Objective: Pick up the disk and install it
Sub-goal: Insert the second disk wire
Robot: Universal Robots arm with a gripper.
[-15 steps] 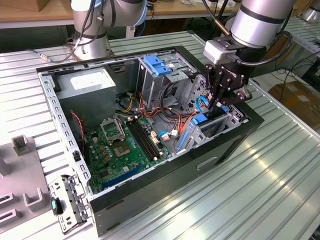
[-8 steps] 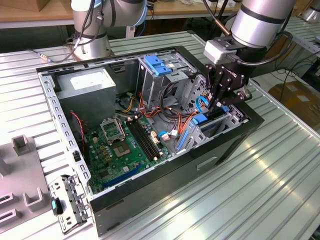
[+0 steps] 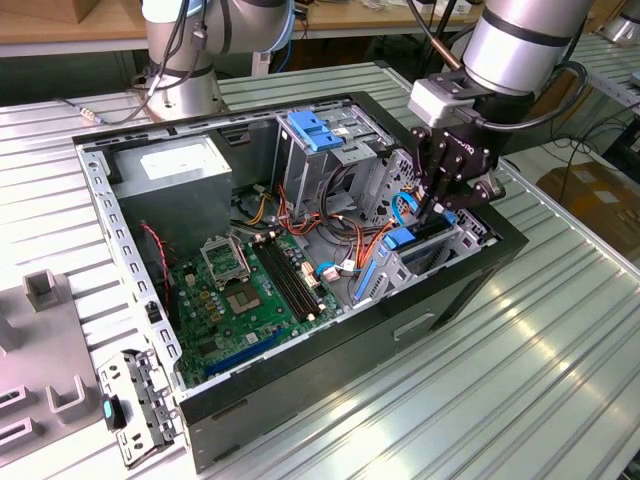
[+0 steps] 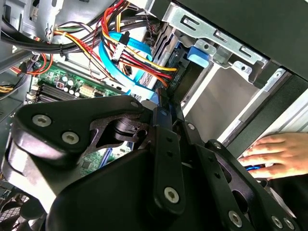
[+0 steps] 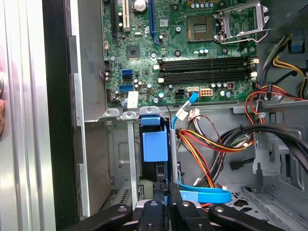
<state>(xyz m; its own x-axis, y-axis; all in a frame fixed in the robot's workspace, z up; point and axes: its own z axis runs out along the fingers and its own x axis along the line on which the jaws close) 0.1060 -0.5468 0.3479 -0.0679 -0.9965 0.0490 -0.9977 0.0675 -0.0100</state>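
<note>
The disk (image 3: pixel 401 240) stands on edge, partly sunk into a slot of the grey drive cage (image 3: pixel 452 250) at the corner of the open computer case on the exterior view's right. Its blue carrier bracket (image 5: pixel 155 142) faces the motherboard in the first wrist view. My gripper (image 3: pixel 432 205) reaches down from above. Its black fingers (image 5: pixel 179 211) are pressed close together on the disk's thin edge, and the gripper (image 4: pixel 161 103) also appears in the second wrist view. Most of the disk's body is hidden inside the cage.
Orange, red and blue cables (image 5: pixel 211 144) crowd the space beside the slot. A blue caddy (image 3: pixel 315 130) sits on the taller rear cage. The motherboard (image 3: pixel 250 290) and power supply (image 3: pixel 180 165) take up the case floor. A person's hand (image 4: pixel 274 151) rests just outside the case wall.
</note>
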